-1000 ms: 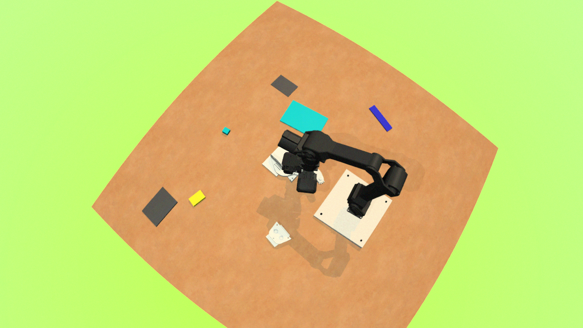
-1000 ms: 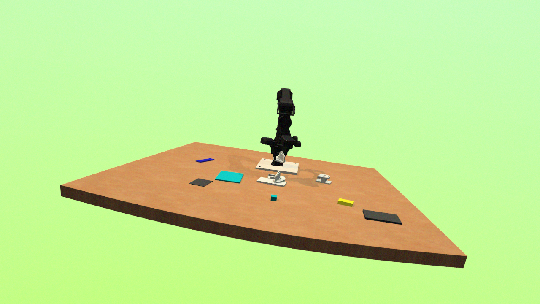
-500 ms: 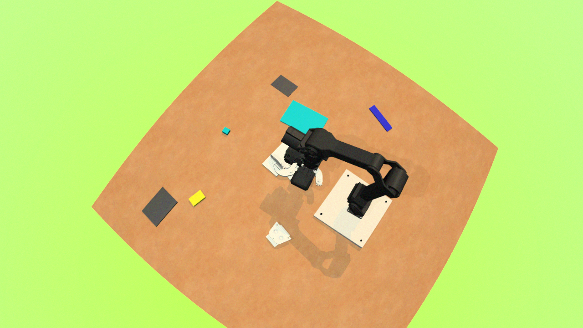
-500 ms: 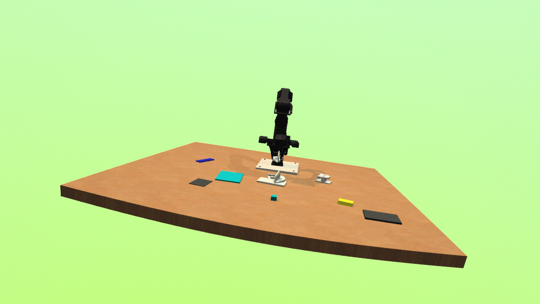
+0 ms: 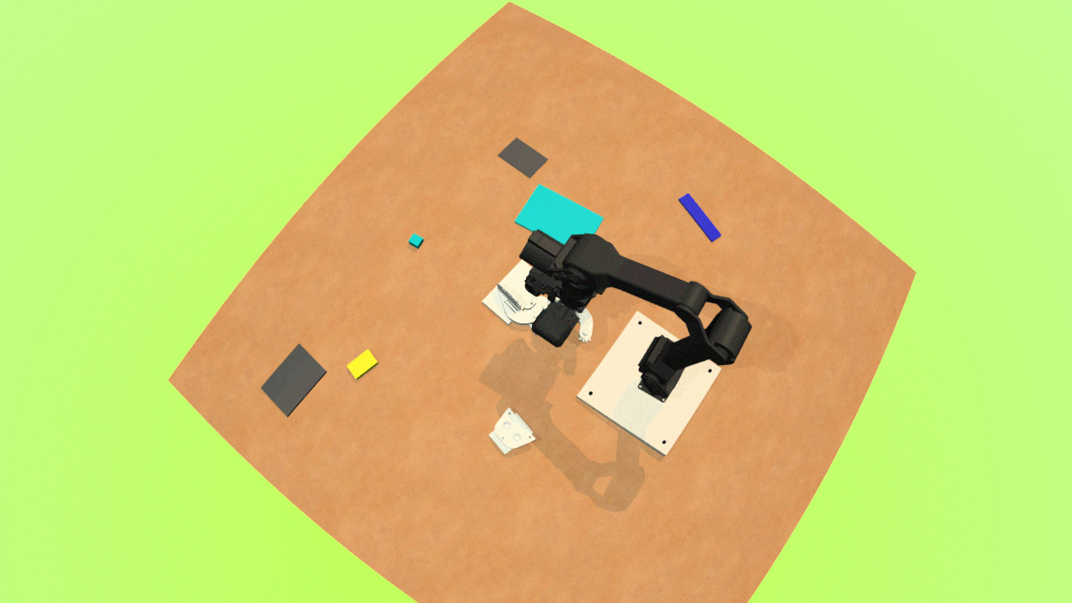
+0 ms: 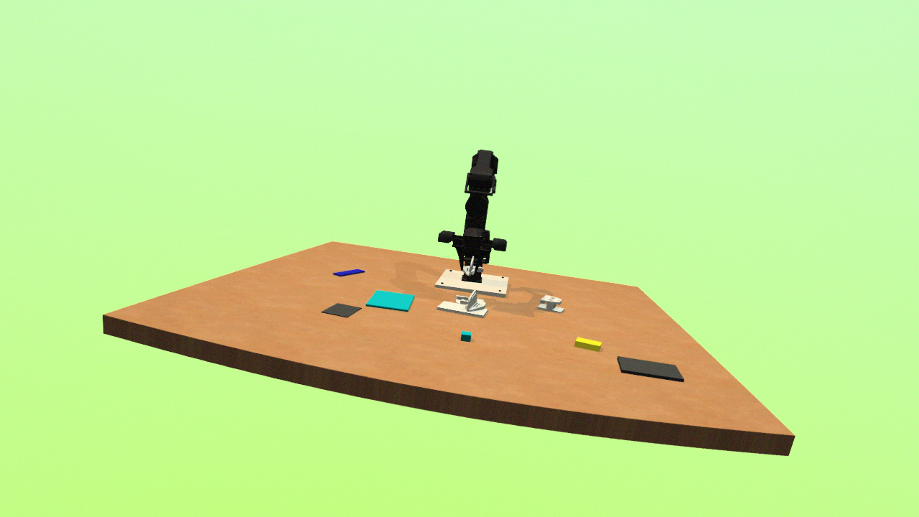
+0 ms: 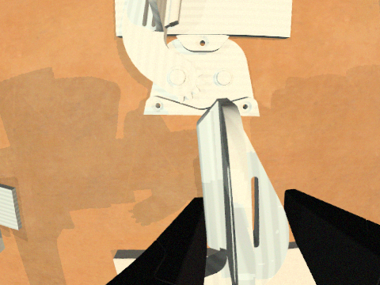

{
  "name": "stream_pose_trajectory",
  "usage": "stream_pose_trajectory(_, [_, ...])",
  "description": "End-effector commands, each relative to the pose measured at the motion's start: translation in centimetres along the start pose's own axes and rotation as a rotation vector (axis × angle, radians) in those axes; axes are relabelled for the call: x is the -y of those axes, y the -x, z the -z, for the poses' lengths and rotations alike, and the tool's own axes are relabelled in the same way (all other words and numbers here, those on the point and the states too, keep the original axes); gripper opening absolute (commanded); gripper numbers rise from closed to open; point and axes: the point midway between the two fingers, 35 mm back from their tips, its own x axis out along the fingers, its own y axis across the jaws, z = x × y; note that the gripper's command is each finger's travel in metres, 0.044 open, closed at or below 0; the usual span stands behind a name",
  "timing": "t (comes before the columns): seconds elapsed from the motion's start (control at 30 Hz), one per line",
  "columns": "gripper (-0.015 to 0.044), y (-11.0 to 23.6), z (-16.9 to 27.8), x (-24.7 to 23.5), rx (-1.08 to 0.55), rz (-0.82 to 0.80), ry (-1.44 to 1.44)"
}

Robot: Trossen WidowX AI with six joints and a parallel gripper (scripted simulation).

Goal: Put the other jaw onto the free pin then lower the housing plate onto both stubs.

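Observation:
My gripper [image 7: 246, 195] [image 6: 472, 263] is shut on the loose white jaw [image 7: 241, 170] [image 6: 470, 268]. The jaw is held above the table, its slotted side to the right in the wrist view and its far tip overlapping the front edge of the gear base. The gear base [image 7: 237, 65] shows its free pin [image 7: 223, 77] on the right, uncovered. The other white jaw [image 7: 140, 53] [image 6: 476, 303] sits on the left pin, its teeth toward the free pin. The white housing plate [image 5: 512, 432] [image 6: 551, 299] rests apart on a small stand. The arm hides my fingertips in the top view.
A white board [image 7: 261, 20] [image 6: 449, 308] adjoins the gear base. A cyan plate [image 5: 558, 213] and dark plate [image 5: 523, 157] lie beyond it. Also present are a blue bar [image 5: 699, 217], cyan cube [image 5: 415, 240], yellow block [image 5: 362, 363] and another dark plate [image 5: 292, 380]. The arm's white mounting plate [image 5: 610, 374] is nearby.

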Motion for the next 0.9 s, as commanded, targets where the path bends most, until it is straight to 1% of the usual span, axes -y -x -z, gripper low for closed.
stream_pose_trajectory(0.0, [0.0134,0.0,0.1,-0.1,-0.003,-0.004,-0.005])
stream_pose_trajectory(0.43, [0.0134,0.0,0.0,-0.1,-0.003,-0.004,0.01])
stream_pose_trajectory(0.87, [0.0134,0.5,-3.8,0.7,0.0,-0.004,0.01])
